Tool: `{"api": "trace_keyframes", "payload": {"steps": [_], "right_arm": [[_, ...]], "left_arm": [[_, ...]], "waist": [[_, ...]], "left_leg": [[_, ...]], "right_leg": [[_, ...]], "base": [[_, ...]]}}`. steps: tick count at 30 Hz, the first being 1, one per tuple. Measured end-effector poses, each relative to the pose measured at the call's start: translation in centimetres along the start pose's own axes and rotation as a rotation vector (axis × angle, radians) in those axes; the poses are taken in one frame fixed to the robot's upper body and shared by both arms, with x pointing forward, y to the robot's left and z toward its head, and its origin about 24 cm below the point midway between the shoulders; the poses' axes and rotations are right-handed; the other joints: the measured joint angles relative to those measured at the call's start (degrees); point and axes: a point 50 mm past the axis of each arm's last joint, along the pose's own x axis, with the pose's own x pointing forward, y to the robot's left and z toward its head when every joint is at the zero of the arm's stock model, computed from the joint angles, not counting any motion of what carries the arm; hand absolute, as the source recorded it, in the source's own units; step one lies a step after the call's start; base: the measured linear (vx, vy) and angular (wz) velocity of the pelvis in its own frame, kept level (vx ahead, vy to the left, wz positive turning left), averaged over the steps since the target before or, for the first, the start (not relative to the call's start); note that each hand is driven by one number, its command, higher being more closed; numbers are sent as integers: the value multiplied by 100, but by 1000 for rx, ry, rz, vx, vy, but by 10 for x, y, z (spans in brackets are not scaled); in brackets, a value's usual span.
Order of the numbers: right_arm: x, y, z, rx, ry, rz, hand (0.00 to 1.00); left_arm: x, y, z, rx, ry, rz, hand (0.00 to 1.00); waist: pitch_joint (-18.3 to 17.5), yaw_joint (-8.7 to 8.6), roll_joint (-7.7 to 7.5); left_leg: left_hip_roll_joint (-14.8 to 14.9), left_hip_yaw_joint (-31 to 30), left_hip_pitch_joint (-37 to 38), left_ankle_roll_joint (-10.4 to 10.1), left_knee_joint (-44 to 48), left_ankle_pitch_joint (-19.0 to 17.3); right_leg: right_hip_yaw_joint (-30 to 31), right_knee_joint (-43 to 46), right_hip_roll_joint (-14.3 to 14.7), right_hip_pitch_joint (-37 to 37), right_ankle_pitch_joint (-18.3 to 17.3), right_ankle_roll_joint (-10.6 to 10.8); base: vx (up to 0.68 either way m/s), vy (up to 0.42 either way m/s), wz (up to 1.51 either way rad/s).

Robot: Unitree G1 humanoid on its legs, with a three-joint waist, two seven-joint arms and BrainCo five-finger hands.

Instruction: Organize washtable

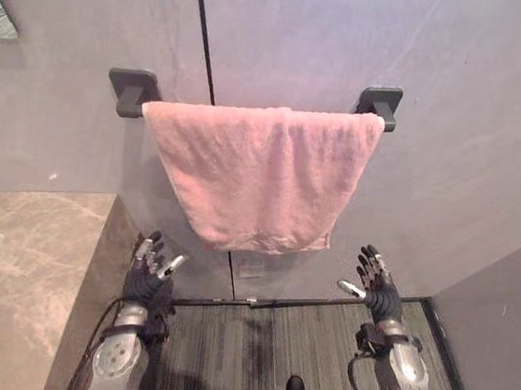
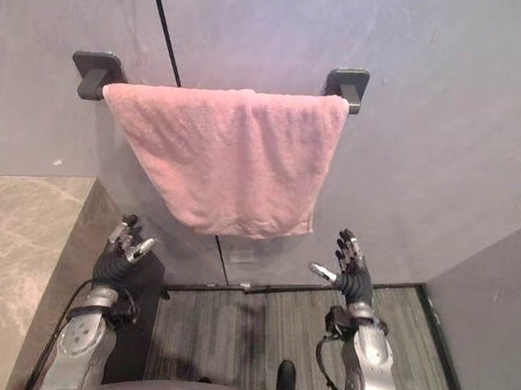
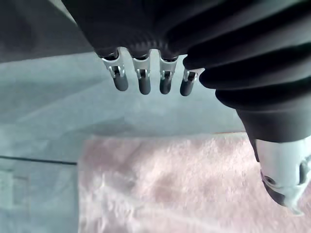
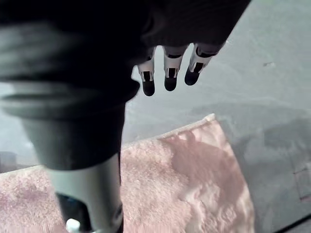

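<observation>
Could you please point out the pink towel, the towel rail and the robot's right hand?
pink towel (image 1: 258, 171), left eye view, middle of the hanging cloth.
towel rail (image 1: 133, 91), left eye view, its dark left bracket.
right hand (image 1: 379, 288), left eye view, its palm.

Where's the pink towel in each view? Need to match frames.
Left eye view: pink towel, upper centre, hanging between the dark brackets.
Right eye view: towel, upper centre, shifted slightly left.
Left wrist view: towel beyond the left hand.
Right wrist view: towel beyond the right hand, one corner visible.
Shared landmark: the grey wall behind it.
</observation>
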Motion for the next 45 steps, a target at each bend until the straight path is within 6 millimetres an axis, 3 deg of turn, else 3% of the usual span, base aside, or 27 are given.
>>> {"api": "trace_keyframes", "payload": {"steps": [7,12,18,25,35,40,45], "right_arm": [[-3,31,-8,27,48,271,0],[17,48,13,-15,0,469,0],[39,72,33,-82,-64,602,0],[70,88,48,-145,-96,611,0],[107,117,78,-96,-170,553,0],[117,114,90,-84,-198,475,0],[124,90,104,-31,-246,332,0]], "left_arm": [[1,-21,26,-202,-90,-355,0],[15,-42,54,-317,-180,-654,0],[33,-56,77,-339,-273,-757,0],[65,-72,77,-328,-248,-724,0],[112,-87,87,-360,-234,-548,0],[123,-82,96,-380,-254,-440,0],[129,-67,101,-423,-276,-317,0]], "waist": [[-7,-34,10],[-9,-78,15],[-4,-94,28],[13,-88,74],[25,-100,94],[26,-96,95],[37,-96,102]], "left_leg": [[-7,14,-12,-5,77,5],[-24,22,34,-1,101,2],[-15,24,66,-3,175,-4],[-3,42,47,-8,237,-6],[8,47,4,-54,283,33],[7,39,-15,-57,284,40],[5,32,-26,-56,283,40]], "right_leg": [[1,1,0,-10,26,-6],[11,1,1,43,40,1],[38,0,-4,118,70,-30],[79,0,-5,137,120,-61],[93,1,14,77,181,-101],[84,1,15,58,202,-104],[76,1,13,50,202,-105]], "base": [[10,1,0],[0,0,0],[-13,-1,0],[-53,-3,-2],[-7,-2,-1],[0,0,0],[0,0,0]]}}
